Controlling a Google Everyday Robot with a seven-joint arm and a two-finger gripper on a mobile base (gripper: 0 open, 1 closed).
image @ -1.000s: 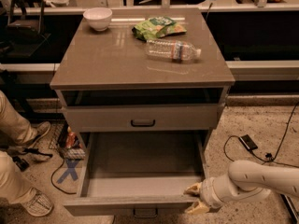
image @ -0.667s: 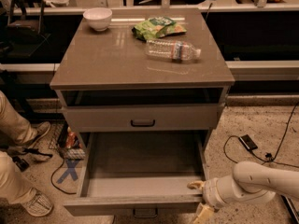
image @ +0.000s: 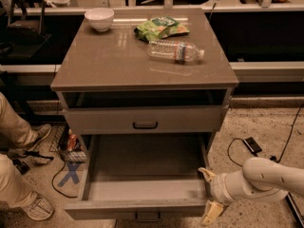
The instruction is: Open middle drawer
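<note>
Grey middle drawer [image: 142,179] out toward camera, front crosswise; gripper [image: 209,194] at corner, fingers [image: 212,212] wide

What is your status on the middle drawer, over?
Gripper open, at the drawer's front right corner. Middle drawer pulled well out, grey inside showing. Drawer above shut. Nothing seen in the way.
</note>
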